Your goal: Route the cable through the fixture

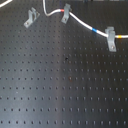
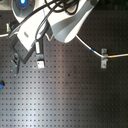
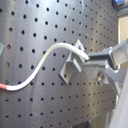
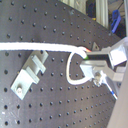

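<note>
The white cable (image 1: 80, 22) runs from the first exterior view's top edge down past its red band (image 1: 57, 12), through the darker upright clip (image 1: 65, 15), past its blue band (image 1: 96, 31) and through the paler large clip (image 1: 111, 38). The fixture (image 1: 31, 17), a forked mid-grey clip, stands apart to the left of the cable in the first exterior view, with no cable in it. In both wrist views my gripper (image 3: 89, 57) (image 4: 87, 61) is shut on the cable (image 3: 47, 57) (image 4: 45, 46) just beside the fixture (image 3: 72, 67) (image 4: 30, 75). The gripper is out of the first exterior view.
Everything sits on a black perforated board (image 1: 65, 85). In the second exterior view my arm and hand (image 2: 30, 35) hang over the board's left side and hide the fixture. The paler clip (image 2: 104, 57) with the cable shows at the second exterior view's right.
</note>
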Robot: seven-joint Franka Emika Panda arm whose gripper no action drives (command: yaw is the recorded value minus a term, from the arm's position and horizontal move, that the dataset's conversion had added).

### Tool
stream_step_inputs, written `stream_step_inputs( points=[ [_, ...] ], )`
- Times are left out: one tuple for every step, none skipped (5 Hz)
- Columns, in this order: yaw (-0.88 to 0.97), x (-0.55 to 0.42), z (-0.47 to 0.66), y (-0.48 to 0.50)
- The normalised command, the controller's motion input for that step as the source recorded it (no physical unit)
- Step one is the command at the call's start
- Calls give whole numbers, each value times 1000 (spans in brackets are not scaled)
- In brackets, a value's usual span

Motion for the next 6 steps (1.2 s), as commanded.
stream_step_inputs(
  points=[
    [34,-50,335,277],
    [209,-119,411,502],
    [231,-14,338,454],
    [246,36,357,433],
    [14,-136,255,283],
    [-94,-275,235,270]
  ],
)
